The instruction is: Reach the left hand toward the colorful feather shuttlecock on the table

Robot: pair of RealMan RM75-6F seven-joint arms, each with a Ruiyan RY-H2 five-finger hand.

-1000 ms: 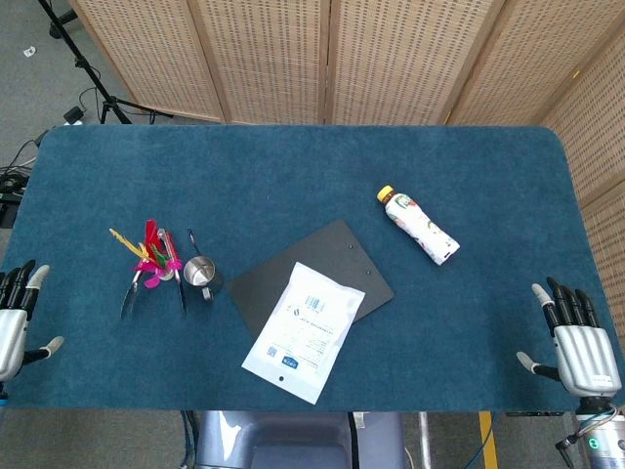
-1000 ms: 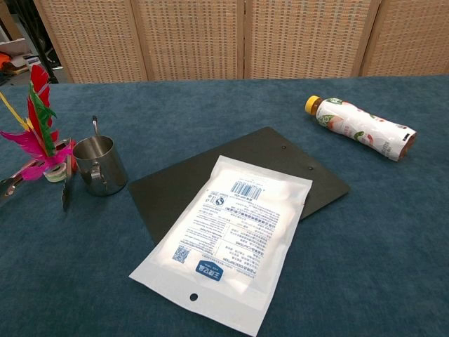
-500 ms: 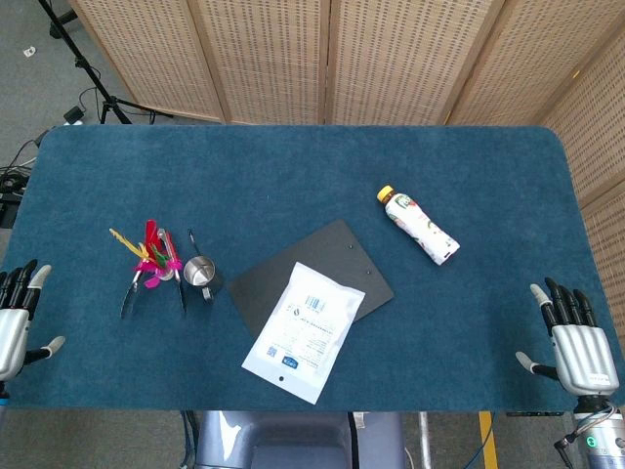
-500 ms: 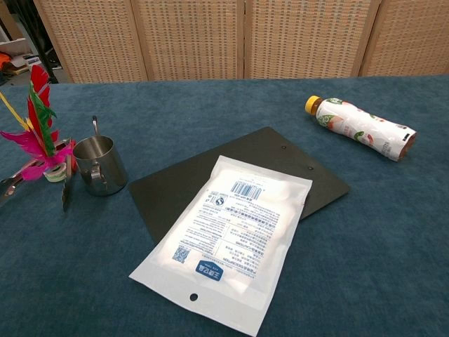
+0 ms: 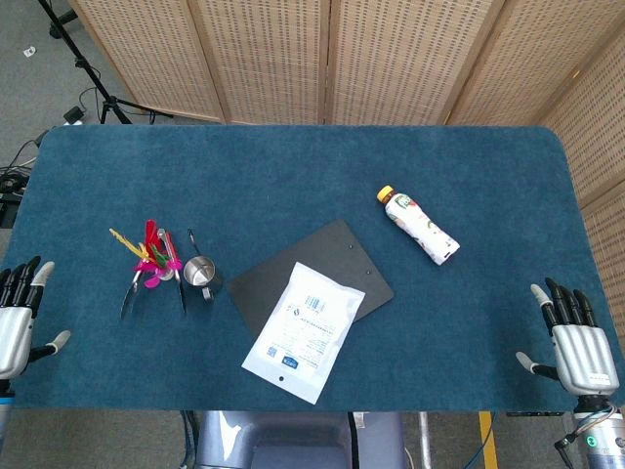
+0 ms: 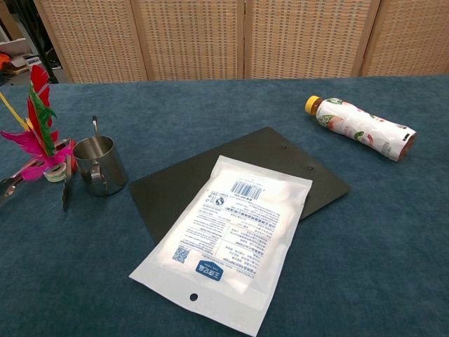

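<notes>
The colorful feather shuttlecock (image 5: 151, 256) stands upright on the blue table at the left, its red, pink, green and yellow feathers pointing up; the chest view has the shuttlecock (image 6: 41, 137) at its left edge. My left hand (image 5: 15, 320) sits at the table's near left corner, fingers spread and holding nothing, well to the left of and nearer than the shuttlecock. My right hand (image 5: 576, 342) rests at the near right corner, fingers also apart and empty. Neither hand appears in the chest view.
A small steel cup (image 5: 200, 273) and metal tongs (image 5: 130, 293) lie right beside the shuttlecock. A black clipboard (image 5: 311, 278) with a white pouch (image 5: 304, 330) on it lies mid-table. A bottle (image 5: 418, 226) lies on its side at the right.
My left hand has shifted very slightly to the right at the table's corner. Nothing else has moved.
</notes>
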